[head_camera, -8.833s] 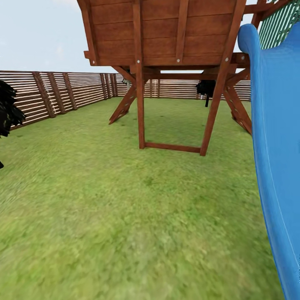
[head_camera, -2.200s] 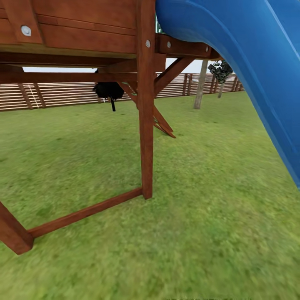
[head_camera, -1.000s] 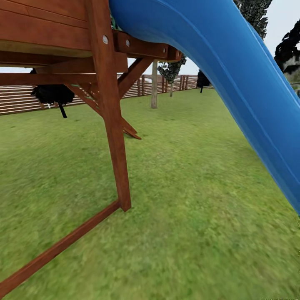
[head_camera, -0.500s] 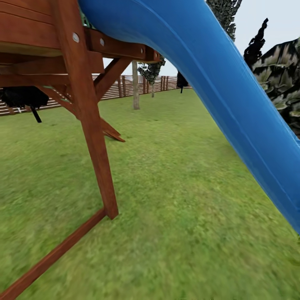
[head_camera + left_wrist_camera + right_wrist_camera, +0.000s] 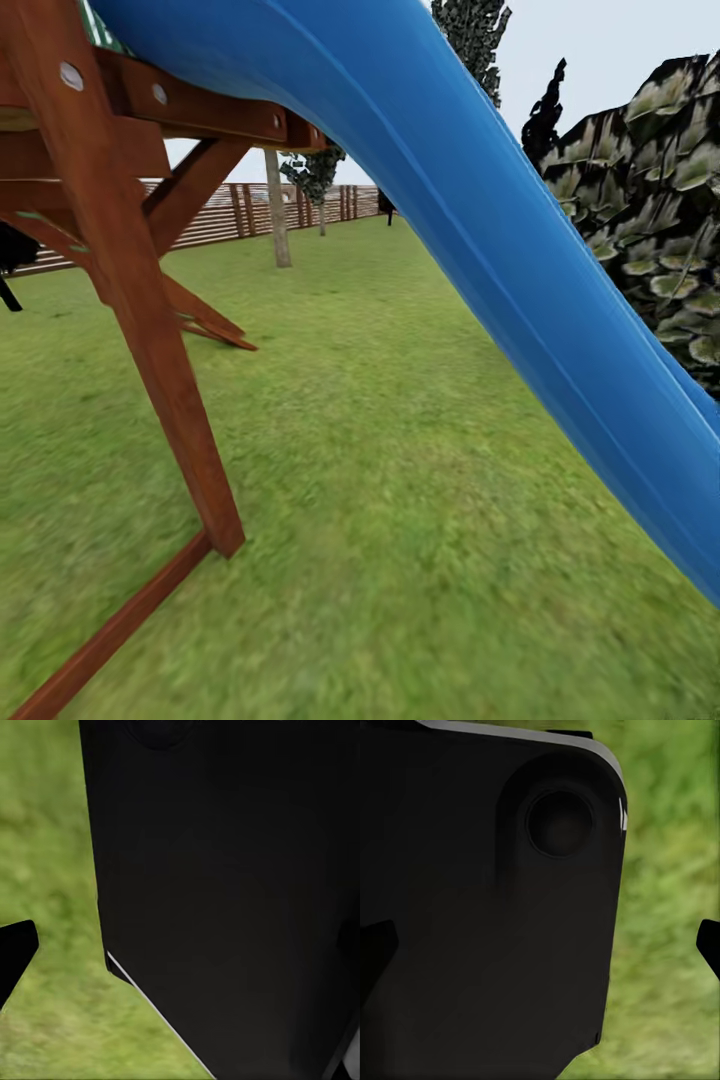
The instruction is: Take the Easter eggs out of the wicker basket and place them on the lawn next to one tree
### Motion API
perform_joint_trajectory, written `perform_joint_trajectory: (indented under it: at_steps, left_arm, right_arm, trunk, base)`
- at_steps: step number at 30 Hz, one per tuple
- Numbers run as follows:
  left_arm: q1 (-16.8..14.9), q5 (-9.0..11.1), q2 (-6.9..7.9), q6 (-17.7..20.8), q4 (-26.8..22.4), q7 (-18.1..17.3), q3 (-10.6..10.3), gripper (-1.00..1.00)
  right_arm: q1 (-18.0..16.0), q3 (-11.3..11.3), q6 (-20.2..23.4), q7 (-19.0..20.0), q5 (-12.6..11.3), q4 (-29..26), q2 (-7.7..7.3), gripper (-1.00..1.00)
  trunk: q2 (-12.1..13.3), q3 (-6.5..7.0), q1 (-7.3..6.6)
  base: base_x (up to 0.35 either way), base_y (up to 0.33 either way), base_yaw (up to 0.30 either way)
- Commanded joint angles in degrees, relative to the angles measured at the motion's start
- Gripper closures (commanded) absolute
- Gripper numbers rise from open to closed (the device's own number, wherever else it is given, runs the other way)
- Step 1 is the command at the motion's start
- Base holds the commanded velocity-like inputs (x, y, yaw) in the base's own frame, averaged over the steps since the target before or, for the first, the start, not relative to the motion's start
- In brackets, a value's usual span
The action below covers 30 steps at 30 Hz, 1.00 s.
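Observation:
The Easter eggs and the wicker basket are out of view. The lawn (image 5: 400,480) spreads ahead as mottled green grass. Far back stands a tree (image 5: 277,215) with a straight, bare grey-brown trunk, in front of the slatted fence (image 5: 215,222). In the left wrist view my left gripper (image 5: 180,960) faces a black part of my own body, with one dark fingertip (image 5: 15,956) at the picture's edge over grass. The right wrist view shows my right gripper (image 5: 540,945) with its fingertips (image 5: 709,945) wide apart and nothing between them, black bodywork close behind.
A blue slide (image 5: 500,230) slopes down across the right, close by. The wooden playset's post (image 5: 150,330) and ground rail (image 5: 110,630) stand at left. A leafy bush (image 5: 650,200) rises behind the slide. Open grass runs between post and slide toward the fence.
The whole picture has shifted: the camera has swung right and come closer. Post and tree now sit further left in view, and the bush fills more of the right side.

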Motion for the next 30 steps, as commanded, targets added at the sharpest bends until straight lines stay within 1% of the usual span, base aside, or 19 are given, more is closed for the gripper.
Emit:
perform_joint_trajectory:
  at_steps: [1, 7, 15, 19, 30]
  left_arm:
    - [0.0, 0.0, 0.02, -0.1, 0.0, 0.0, 0.0, -1.00]
    - [0.0, 0.0, 0.05, -0.1, 0.0, 0.0, 0.0, -1.00]
    - [0.0, 0.0, 0.05, -0.1, 0.0, 0.0, 0.0, -1.00]
    - [0.0, 0.0, 0.00, -0.1, 0.0, 0.0, 0.0, -1.00]
    - [0.0, 0.0, -0.04, -0.1, 0.0, 0.0, 0.0, -1.00]
  right_arm:
    - [-0.1, 0.1, -0.2, 0.0, 0.1, 0.1, 0.01, -1.00]
    - [0.0, 0.1, -0.2, -0.1, 0.1, 0.1, 0.10, -1.00]
    - [-0.1, 0.1, -0.2, -0.1, 0.1, 0.1, 0.11, -1.00]
    - [0.0, 0.1, -0.1, -0.2, 0.0, 0.1, 0.13, -1.00]
    - [-0.1, 0.1, 0.0, -0.4, -0.1, 0.2, 0.12, -1.00]
  trunk:
    - [0.0, -0.04, 0.03]
    - [0.0, -0.02, 0.03]
    - [0.0, -0.02, 0.03]
    - [0.0, -0.16, 0.03]
    - [0.0, -1.10, 0.03]
  base:
    - [0.307, 0.097, -0.147]
    - [0.293, 0.170, -0.039]
    - [0.238, 0.238, -0.001]
    - [0.057, 0.164, 0.024]
    - [0.004, 0.012, 0.074]
